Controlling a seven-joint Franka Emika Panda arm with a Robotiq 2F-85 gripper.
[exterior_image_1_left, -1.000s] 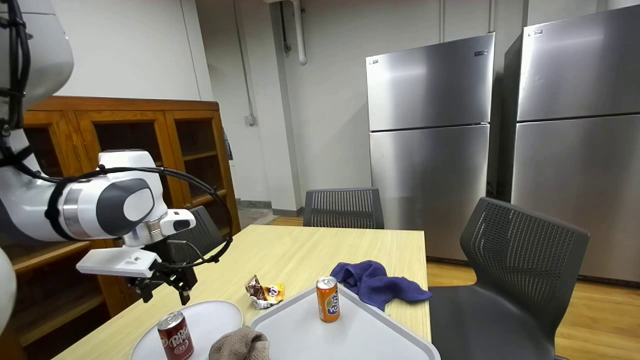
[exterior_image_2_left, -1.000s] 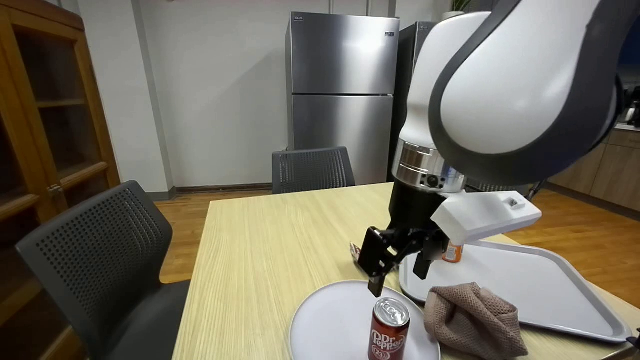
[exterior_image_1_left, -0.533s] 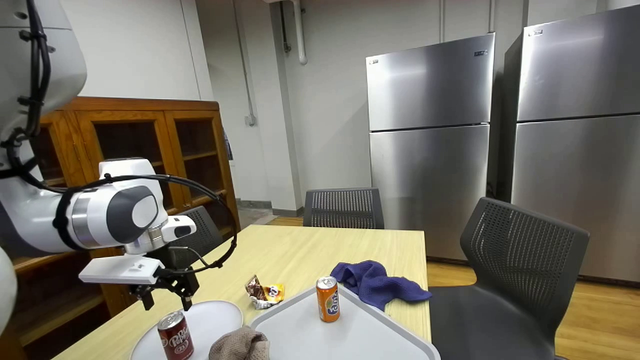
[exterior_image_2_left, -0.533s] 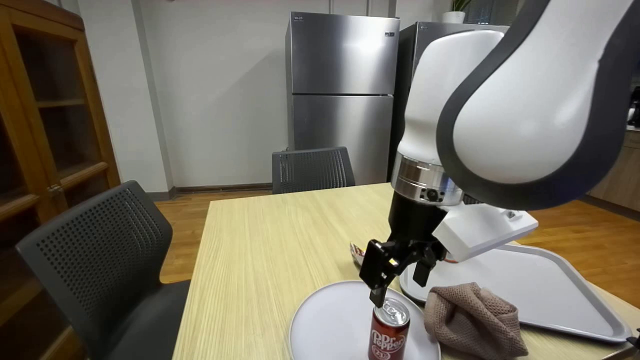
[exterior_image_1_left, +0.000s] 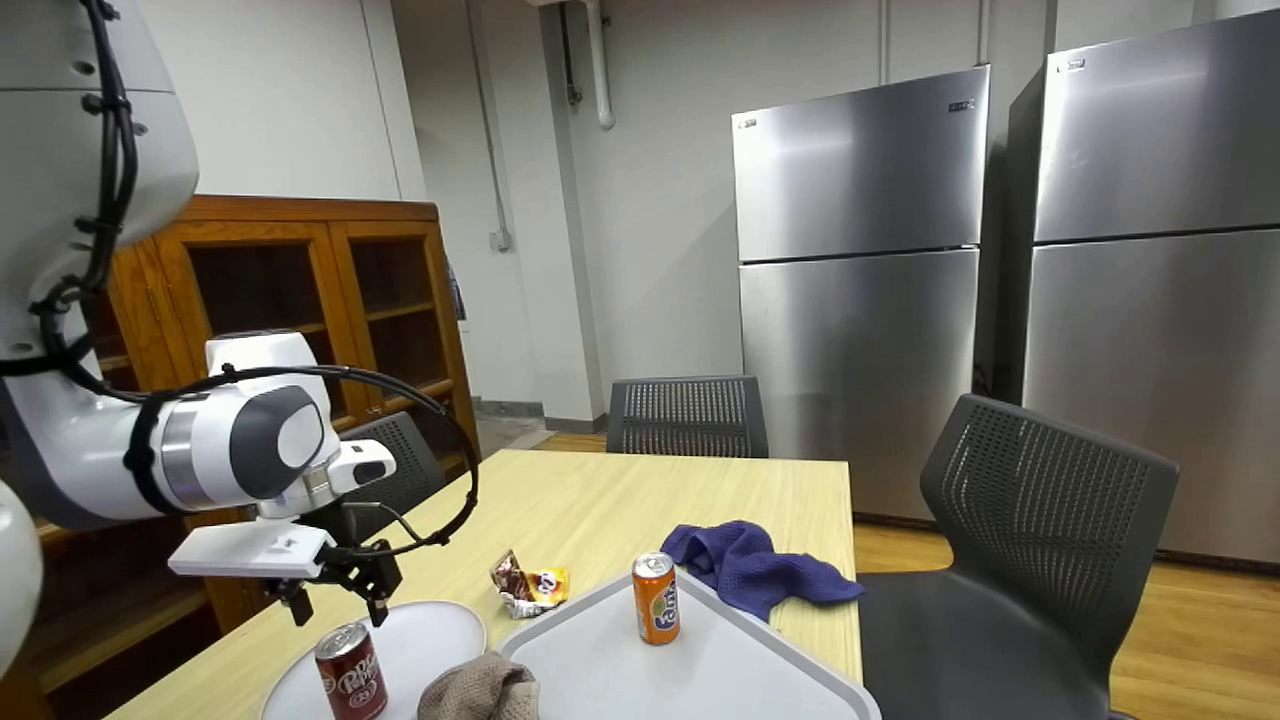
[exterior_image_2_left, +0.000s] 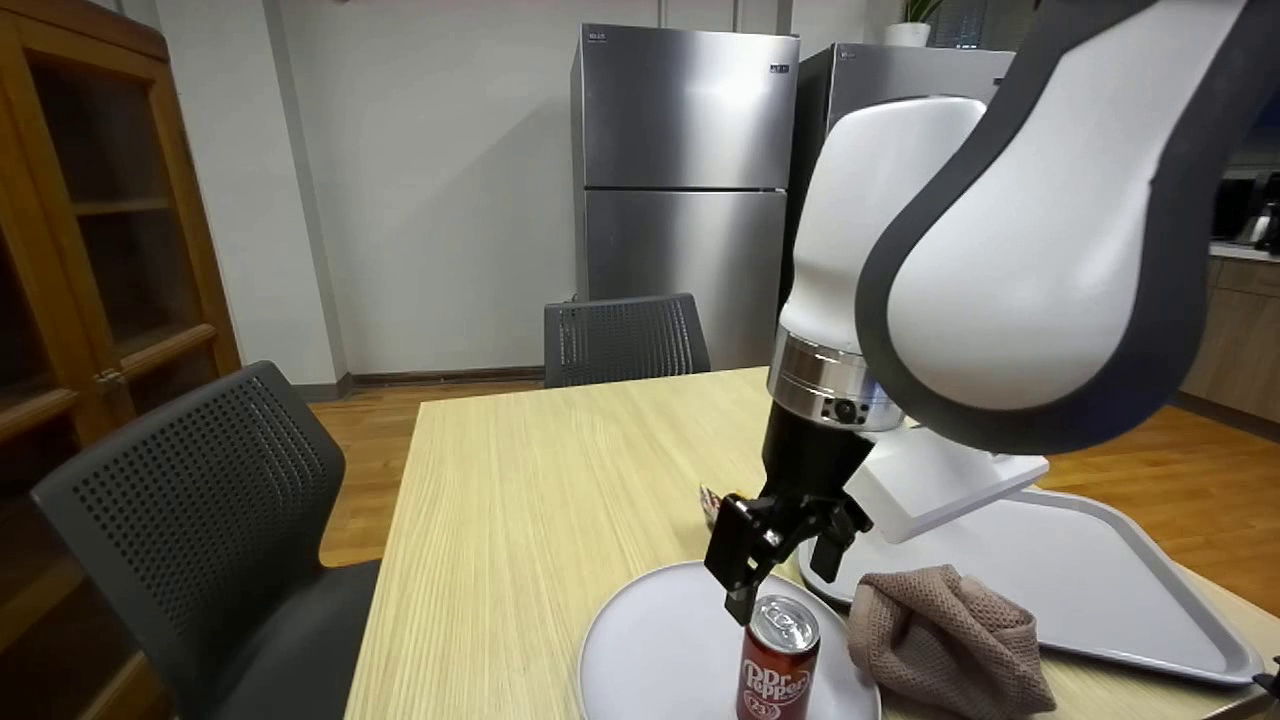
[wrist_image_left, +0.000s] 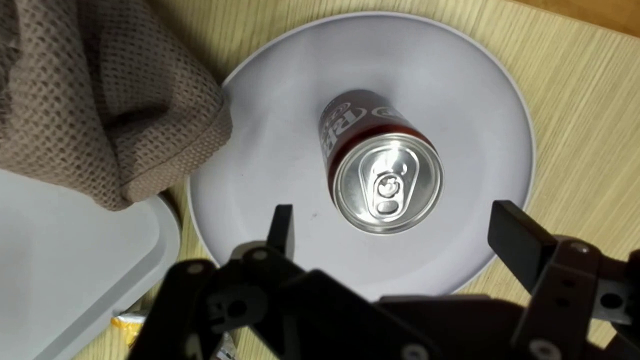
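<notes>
My gripper (wrist_image_left: 393, 215) is open and empty, its two black fingers set wide apart. It also shows in both exterior views (exterior_image_1_left: 339, 614) (exterior_image_2_left: 781, 592), just above and behind the dark red Dr Pepper can. The can (wrist_image_left: 382, 170) stands upright on a round pale grey plate (wrist_image_left: 270, 160). The can also shows in both exterior views (exterior_image_1_left: 352, 680) (exterior_image_2_left: 774, 675). In the wrist view the can's silver top lies between the finger lines, ahead of the fingertips and not touched by them. A brown cloth (wrist_image_left: 120, 105) lies bunched against the plate's edge.
A grey tray (exterior_image_1_left: 640, 680) adjoins the plate and cloth, with an orange Fanta can (exterior_image_1_left: 656, 600) upright on it. A crumpled snack wrapper (exterior_image_1_left: 530, 585) and a dark blue cloth (exterior_image_1_left: 755, 565) lie near the tray. Chairs (exterior_image_1_left: 1020, 560) (exterior_image_2_left: 215, 520) stand around the wooden table (exterior_image_2_left: 540, 480).
My gripper has come down towards the Dr Pepper can and stays open. The arm has shifted with it. The cans, plate, cloths and tray have not moved.
</notes>
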